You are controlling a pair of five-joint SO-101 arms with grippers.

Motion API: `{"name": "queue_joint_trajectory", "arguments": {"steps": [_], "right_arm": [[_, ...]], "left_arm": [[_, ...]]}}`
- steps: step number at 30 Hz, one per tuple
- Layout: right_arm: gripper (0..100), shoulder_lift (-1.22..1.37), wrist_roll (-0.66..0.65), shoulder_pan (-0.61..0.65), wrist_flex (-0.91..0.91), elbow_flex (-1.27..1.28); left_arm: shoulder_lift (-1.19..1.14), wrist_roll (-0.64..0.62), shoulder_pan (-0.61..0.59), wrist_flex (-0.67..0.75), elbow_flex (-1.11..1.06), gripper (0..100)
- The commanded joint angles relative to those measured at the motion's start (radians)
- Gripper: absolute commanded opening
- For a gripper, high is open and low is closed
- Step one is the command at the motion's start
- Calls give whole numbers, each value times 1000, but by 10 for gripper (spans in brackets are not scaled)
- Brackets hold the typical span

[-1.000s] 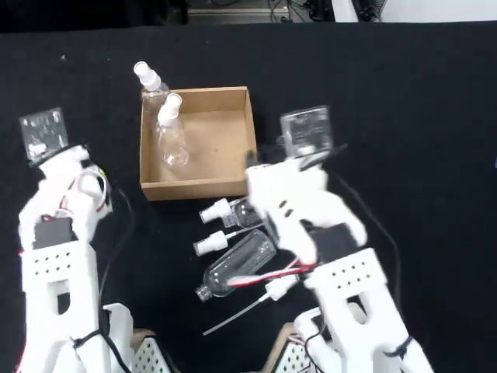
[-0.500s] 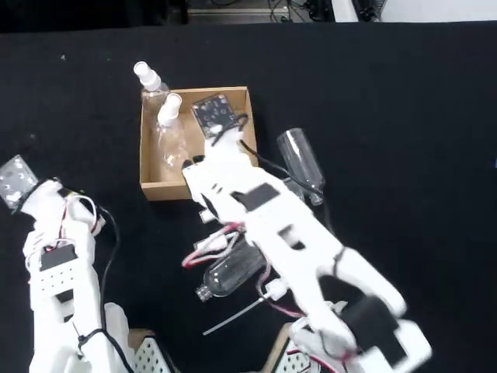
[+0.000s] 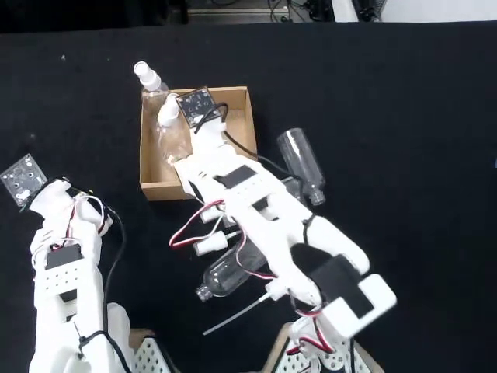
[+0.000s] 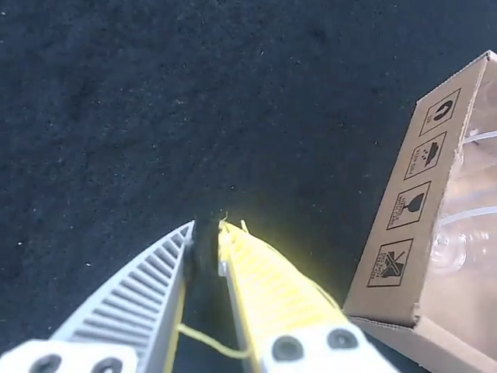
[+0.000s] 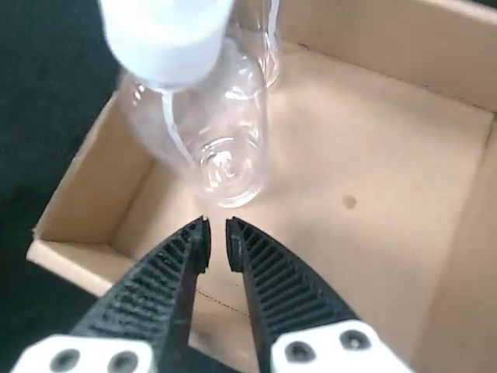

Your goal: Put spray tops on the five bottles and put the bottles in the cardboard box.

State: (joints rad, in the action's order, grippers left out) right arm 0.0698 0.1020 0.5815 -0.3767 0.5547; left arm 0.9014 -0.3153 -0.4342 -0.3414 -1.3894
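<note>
Over the cardboard box (image 3: 159,189) now, right hand (image 5: 217,230) closed and empty; left hand (image 4: 206,233) closed too.

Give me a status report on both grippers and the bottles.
Left gripper shut, empty, beside cardboard box. Right gripper shut, empty, over box floor. Capped bottle inside; uncapped bottle lying on table.

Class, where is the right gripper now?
Right wrist view: the right gripper hangs over the floor of the cardboard box, just short of the capped bottle at the box's left side.

Brown box (image 3: 159,189), clear bottles (image 3: 301,165), white spray tops (image 3: 146,75), black, perhaps speckled table (image 3: 411,116).
</note>
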Motion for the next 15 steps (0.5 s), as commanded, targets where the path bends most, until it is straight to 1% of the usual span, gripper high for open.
{"name": "queue_joint_trajectory", "arguments": {"steps": [1, 5, 15], "right_arm": [[11, 28, 0, -8, 28, -108], [11, 82, 0, -32, 28, -156], [11, 206, 5, -29, 28, -254]], "left_arm": [[21, -9, 8, 21, 12, 40], [21, -9, 8, 21, 12, 40], [21, -9, 8, 21, 13, 40]]}}
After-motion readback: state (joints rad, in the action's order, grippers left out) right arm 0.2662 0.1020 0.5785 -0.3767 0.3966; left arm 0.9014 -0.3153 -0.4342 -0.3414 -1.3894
